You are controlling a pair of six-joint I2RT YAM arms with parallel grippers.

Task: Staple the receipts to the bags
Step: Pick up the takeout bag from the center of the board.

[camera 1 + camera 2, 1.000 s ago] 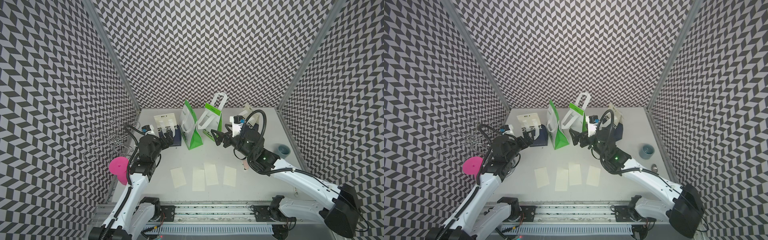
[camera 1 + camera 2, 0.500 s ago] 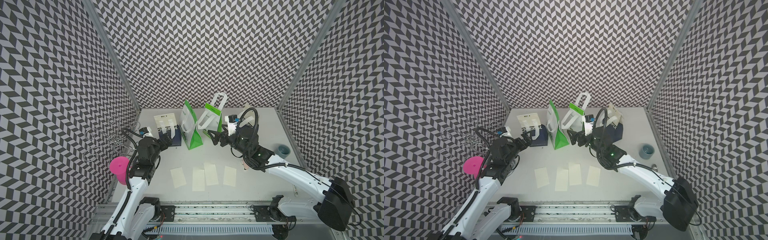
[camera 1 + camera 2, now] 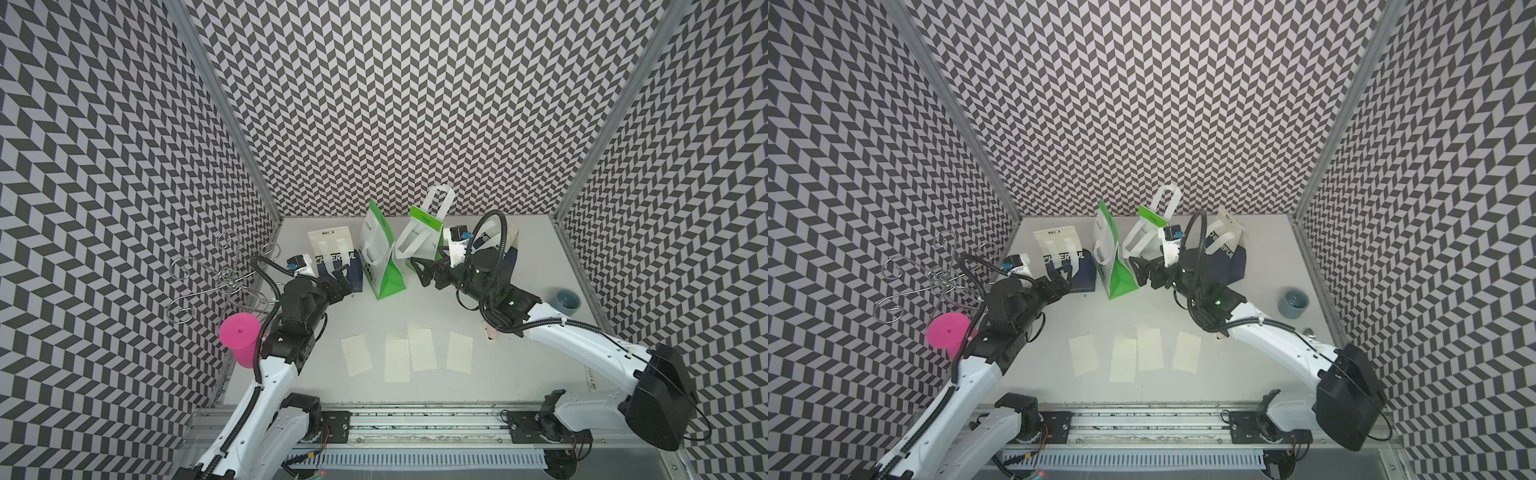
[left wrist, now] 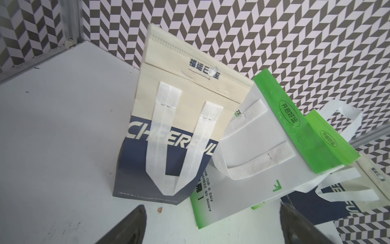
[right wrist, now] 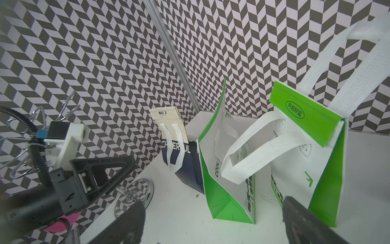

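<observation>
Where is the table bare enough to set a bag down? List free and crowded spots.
Free: the strip between the standing paper carrier bags and the four cream paper receipts; also between the receipts and the front metal rail. Crowded: the back row, left hand and right hand open beside the bags.

We see the bags [image 3: 381,266] in a row at the back; the receipts [image 3: 422,349] lie before them; a cup [image 3: 567,304] stands right.

White desk [image 3: 498,395], a few small marks. Four receipts [image 3: 422,349] lie flat in a row at lower centre, the middle two edge to edge. Four bags [image 3: 380,266] stand grouped at upper centre. Grey-blue cup [image 3: 567,304] stands apart near the right edge
</observation>
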